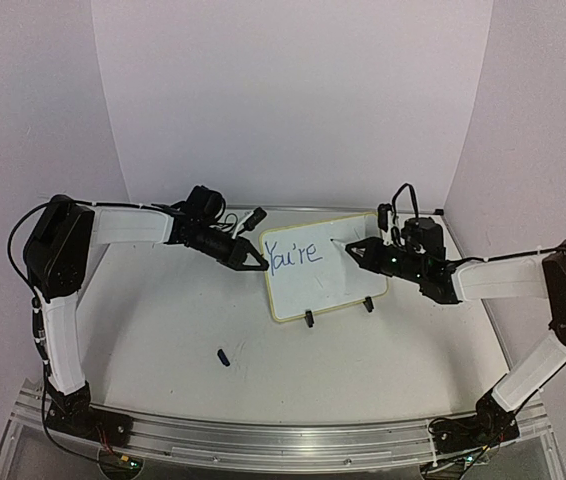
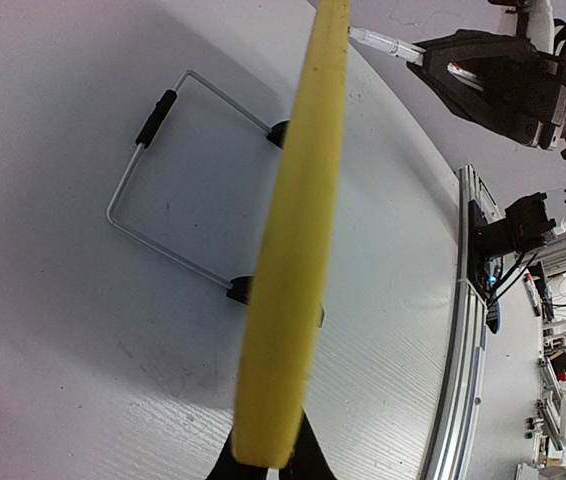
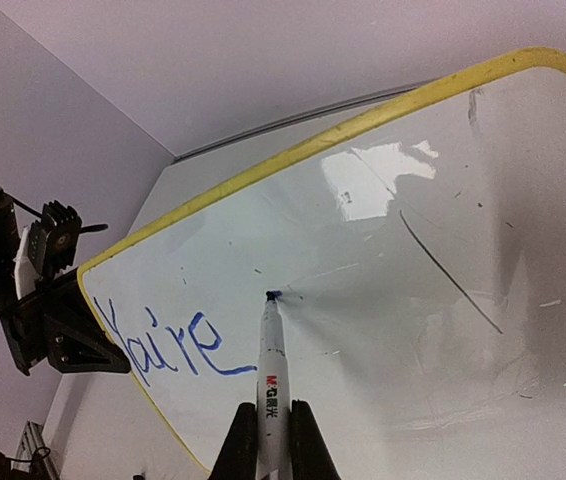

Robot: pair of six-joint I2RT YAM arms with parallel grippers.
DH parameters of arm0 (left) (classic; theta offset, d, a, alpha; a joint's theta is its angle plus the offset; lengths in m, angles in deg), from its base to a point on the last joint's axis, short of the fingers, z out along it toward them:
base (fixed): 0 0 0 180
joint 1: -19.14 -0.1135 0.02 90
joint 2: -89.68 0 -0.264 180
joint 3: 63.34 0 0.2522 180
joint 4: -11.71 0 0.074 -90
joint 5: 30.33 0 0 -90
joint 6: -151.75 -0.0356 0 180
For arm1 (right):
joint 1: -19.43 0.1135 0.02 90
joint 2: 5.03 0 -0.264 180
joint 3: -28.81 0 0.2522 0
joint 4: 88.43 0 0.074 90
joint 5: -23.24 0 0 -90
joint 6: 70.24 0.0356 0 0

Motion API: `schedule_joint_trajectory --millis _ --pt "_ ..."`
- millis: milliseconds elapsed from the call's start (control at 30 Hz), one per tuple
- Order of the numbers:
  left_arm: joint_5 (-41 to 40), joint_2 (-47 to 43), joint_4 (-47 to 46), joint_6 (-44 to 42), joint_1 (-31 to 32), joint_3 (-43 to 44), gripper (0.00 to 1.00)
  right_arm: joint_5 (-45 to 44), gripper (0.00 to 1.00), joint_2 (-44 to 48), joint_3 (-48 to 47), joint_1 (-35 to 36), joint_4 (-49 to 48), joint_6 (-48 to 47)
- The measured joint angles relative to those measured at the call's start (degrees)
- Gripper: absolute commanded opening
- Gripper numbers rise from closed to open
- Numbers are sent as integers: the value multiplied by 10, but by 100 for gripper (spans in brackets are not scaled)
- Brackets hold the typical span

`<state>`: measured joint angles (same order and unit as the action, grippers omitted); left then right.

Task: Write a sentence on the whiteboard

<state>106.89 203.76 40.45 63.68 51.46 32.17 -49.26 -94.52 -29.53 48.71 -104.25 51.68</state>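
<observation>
Whiteboard (image 1: 325,270) up on its two black clip feet, toward the far edge of the table (image 1: 153,320) and right of the middle, its face tipped back so the right arm can reach it from the side. Left gripper (image 1: 256,263) is clamped on the board's left edge. In the left wrist view the yellow rim runs straight up from between the closed fingers (image 2: 315,462), and that looks like bracing, so the board can't slide or tip under pen pressure. A wire frame (image 2: 153,180) lies flat on the table behind the board, joined to the feet.

Right gripper (image 3: 271,440) is closed snugly round the marker (image 3: 269,350), barrel poking out ahead, blue tip at the white surface just right of the lettering. The sentence (image 3: 163,345) reads "You're" and nothing more, one blue word by the board's left edge, with blank board to its right and below. Early days, I'd judge: the tip sits a gap past the last "e", placed for the next word. A small dark piece, likely the cap (image 1: 223,357), lies toward the near edge, well apart from both arms.
</observation>
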Motion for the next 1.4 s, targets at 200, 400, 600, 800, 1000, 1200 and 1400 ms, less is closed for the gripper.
schedule_joint_trajectory --millis 200,400,600,800,1000,1200,1400 --pt "0 0 0 0 0 0 0 19 0 -6 -1 0 -2 0" --pt "0 0 0 0 0 0 0 32 0 -6 9 0 -4 0" --pt "0 0 0 0 0 0 0 35 0 -6 33 0 -4 2" --pt "1 0 0 0 0 0 0 26 0 -5 35 0 -4 3" --pt "2 0 0 0 0 0 0 0 0 1 33 0 -3 3" --pt "2 0 0 0 0 0 0 -12 0 1 13 0 1 2" --pt "2 0 0 0 0 0 0 -17 0 1 -2 0 1 0"
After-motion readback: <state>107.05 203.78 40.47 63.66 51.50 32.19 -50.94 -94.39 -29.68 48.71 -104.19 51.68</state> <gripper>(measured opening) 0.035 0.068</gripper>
